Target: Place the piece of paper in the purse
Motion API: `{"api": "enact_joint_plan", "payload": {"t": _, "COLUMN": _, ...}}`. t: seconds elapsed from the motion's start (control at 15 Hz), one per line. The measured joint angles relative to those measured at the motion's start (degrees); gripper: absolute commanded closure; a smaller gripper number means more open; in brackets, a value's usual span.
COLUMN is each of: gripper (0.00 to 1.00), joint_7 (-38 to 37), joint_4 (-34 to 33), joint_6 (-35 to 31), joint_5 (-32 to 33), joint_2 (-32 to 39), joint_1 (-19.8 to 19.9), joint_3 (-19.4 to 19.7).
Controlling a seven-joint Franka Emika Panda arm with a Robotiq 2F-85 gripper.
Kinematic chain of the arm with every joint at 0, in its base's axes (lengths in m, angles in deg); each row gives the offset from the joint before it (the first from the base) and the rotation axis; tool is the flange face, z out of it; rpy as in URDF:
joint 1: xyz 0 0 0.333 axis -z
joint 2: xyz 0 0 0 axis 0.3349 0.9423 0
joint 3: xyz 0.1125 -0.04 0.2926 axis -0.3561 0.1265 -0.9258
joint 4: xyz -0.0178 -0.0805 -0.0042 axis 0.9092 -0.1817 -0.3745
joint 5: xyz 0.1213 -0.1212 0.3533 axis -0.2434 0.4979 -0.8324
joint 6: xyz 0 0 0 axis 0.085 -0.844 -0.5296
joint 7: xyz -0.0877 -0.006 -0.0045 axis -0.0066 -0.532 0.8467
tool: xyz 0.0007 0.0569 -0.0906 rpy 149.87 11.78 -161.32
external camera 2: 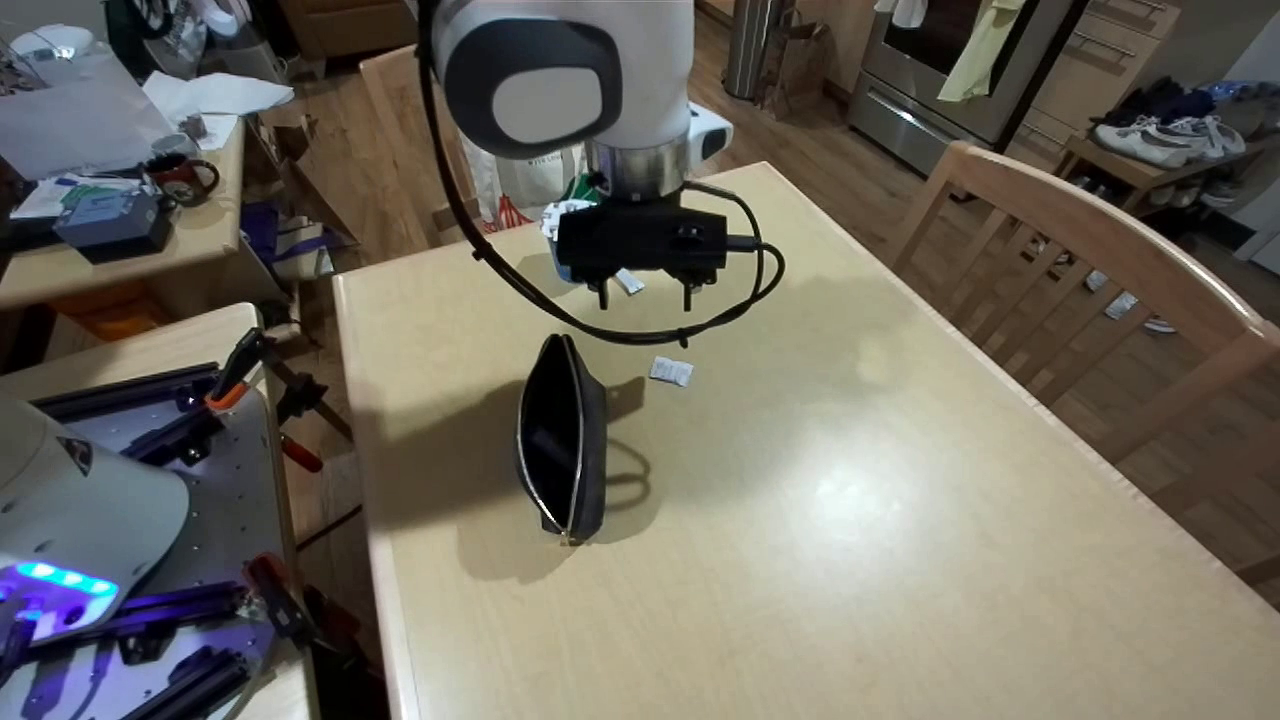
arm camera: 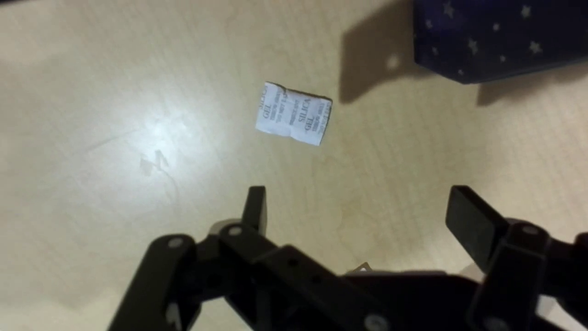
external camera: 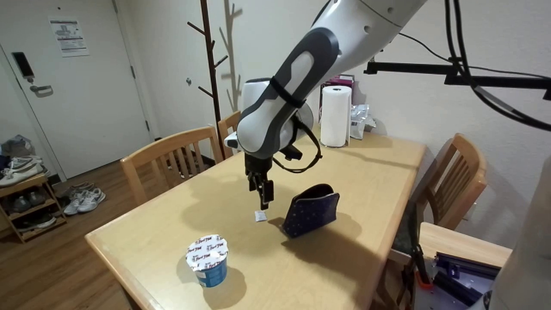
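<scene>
The piece of paper (external camera: 260, 215) is a small white silica gel packet lying flat on the table; it also shows in an exterior view (external camera 2: 671, 371) and in the wrist view (arm camera: 294, 113). The purse (external camera: 311, 213) is dark navy with small stars and stands upright beside it, its zip mouth open, as an exterior view (external camera 2: 590, 450) shows. Its corner shows at the upper right of the wrist view (arm camera: 500, 39). My gripper (external camera: 260, 198) is open and empty above the table, close to the packet; its fingers are wide apart in the wrist view (arm camera: 357, 202).
A white-and-blue cup (external camera: 213, 275) stands on the table, partly hidden behind my gripper in an exterior view (external camera 2: 565, 215). A paper towel roll (external camera: 335, 116) stands at the back. Wooden chairs (external camera: 172, 146) line the table (external camera: 146, 254). A small white patch (external camera 2: 629, 281) near the cup is unclear.
</scene>
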Motion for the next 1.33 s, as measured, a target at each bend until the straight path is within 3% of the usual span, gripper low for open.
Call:
{"api": "enact_joint_plan", "payload": {"t": 0.2, "gripper": 0.00, "joint_7": -10.10, "joint_4": 0.11, "joint_6": -2.19, "joint_5": 4.11, "joint_2": 0.64, "joint_1": -0.03, "joint_3": 2.07}}
{"api": "enact_joint_plan", "payload": {"t": 0.53, "gripper": 0.00, "joint_7": -11.00, "joint_4": 0.10, "joint_6": -2.12, "joint_5": 4.72, "joint_2": 0.82, "joint_1": 0.79, "joint_3": 1.15}}
{"api": "enact_joint_plan", "payload": {"t": 1.0, "gripper": 0.00, "joint_7": -19.23, "joint_4": -0.02, "joint_6": -2.62, "joint_5": 7.72, "joint_2": 4.71, "joint_1": 1.26, "joint_3": 1.85}}
{"api": "enact_joint_plan", "payload": {"t": 1.33, "gripper": 0.00, "joint_7": -19.21, "joint_4": -0.69, "joint_6": -6.79, "joint_5": 7.82, "joint_2": 8.16, "joint_1": 3.17, "joint_3": -0.77}}
